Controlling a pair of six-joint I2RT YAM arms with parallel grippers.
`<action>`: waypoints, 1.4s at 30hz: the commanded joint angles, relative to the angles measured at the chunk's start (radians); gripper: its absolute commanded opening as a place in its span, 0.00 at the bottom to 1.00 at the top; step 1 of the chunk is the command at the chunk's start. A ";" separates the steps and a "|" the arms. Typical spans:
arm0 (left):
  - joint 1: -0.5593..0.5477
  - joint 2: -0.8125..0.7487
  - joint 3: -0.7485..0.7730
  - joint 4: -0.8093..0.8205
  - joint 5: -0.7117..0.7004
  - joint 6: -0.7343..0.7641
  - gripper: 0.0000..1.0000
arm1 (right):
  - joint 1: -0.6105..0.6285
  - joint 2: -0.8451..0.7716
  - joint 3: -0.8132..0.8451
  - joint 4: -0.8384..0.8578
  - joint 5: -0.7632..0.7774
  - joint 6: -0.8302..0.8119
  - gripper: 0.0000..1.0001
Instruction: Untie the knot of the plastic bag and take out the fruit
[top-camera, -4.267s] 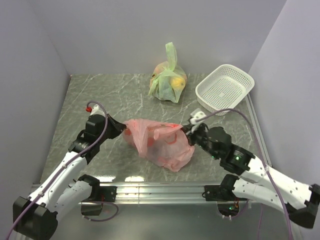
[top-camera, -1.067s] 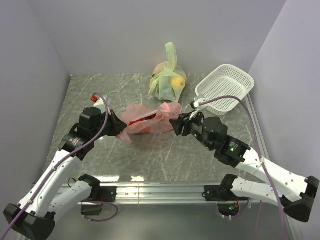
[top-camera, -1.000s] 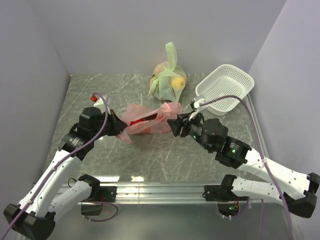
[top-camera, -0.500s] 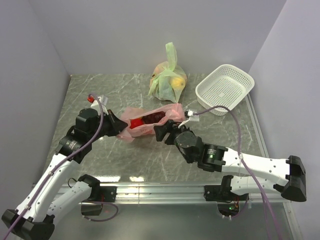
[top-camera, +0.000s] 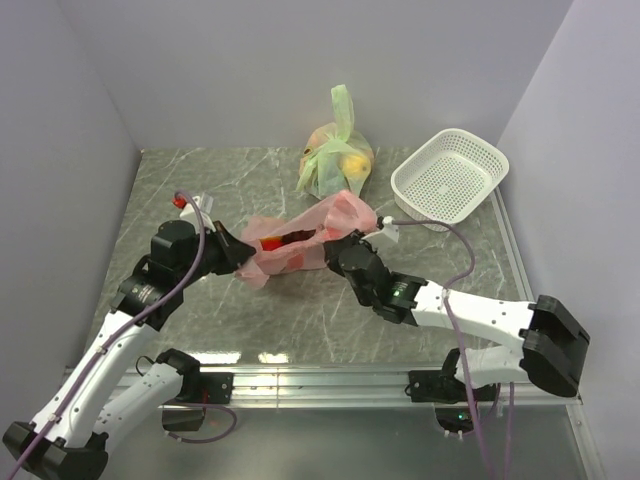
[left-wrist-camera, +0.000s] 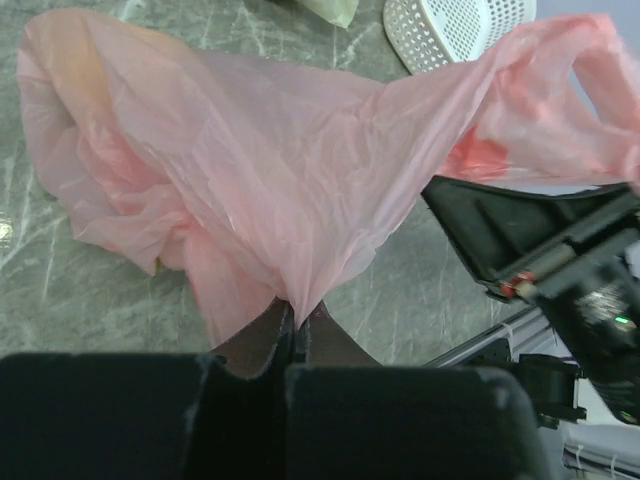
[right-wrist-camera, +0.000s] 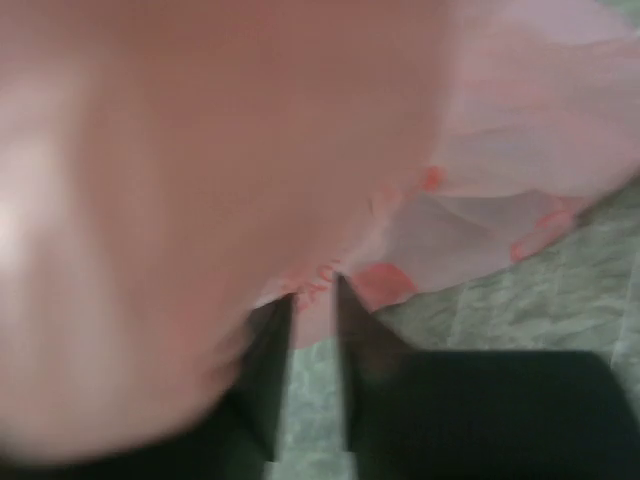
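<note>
The pink plastic bag (top-camera: 300, 252) lies stretched at the table's middle, its mouth gaping upward. A glossy red fruit (top-camera: 272, 243) and dark red grapes (top-camera: 297, 238) show inside. No tied knot shows. My left gripper (top-camera: 238, 258) is shut on the bag's left edge; in the left wrist view (left-wrist-camera: 295, 318) the film (left-wrist-camera: 280, 150) fans out from the pinched jaws. My right gripper (top-camera: 335, 250) is at the bag's right near side, below a raised loose ear (top-camera: 352, 210). In the blurred right wrist view its jaws (right-wrist-camera: 313, 285) stand narrowly apart, with pink plastic (right-wrist-camera: 200, 150) at the tips.
A light green tied bag of yellowish fruit (top-camera: 335, 160) stands at the back centre. A white basket (top-camera: 450, 175) sits at the back right, also in the left wrist view (left-wrist-camera: 450, 25). Walls close in on three sides. The right arm (left-wrist-camera: 540, 240) lies close to the bag.
The right gripper left the bag's right end and swung left and down to its near side. The bag's mouth gaped wider and the fruit came into sight. The left gripper let go and took hold again.
</note>
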 joint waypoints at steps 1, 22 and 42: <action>-0.005 -0.022 -0.001 0.024 -0.057 -0.015 0.01 | -0.059 0.059 -0.081 0.047 -0.026 0.127 0.15; -0.004 -0.049 -0.092 -0.039 -0.416 -0.073 0.01 | -0.176 -0.010 -0.397 0.064 -0.301 0.044 0.00; -0.004 0.016 -0.043 0.079 -0.157 0.008 0.05 | -0.037 -0.354 0.177 -0.686 -0.423 -0.902 0.81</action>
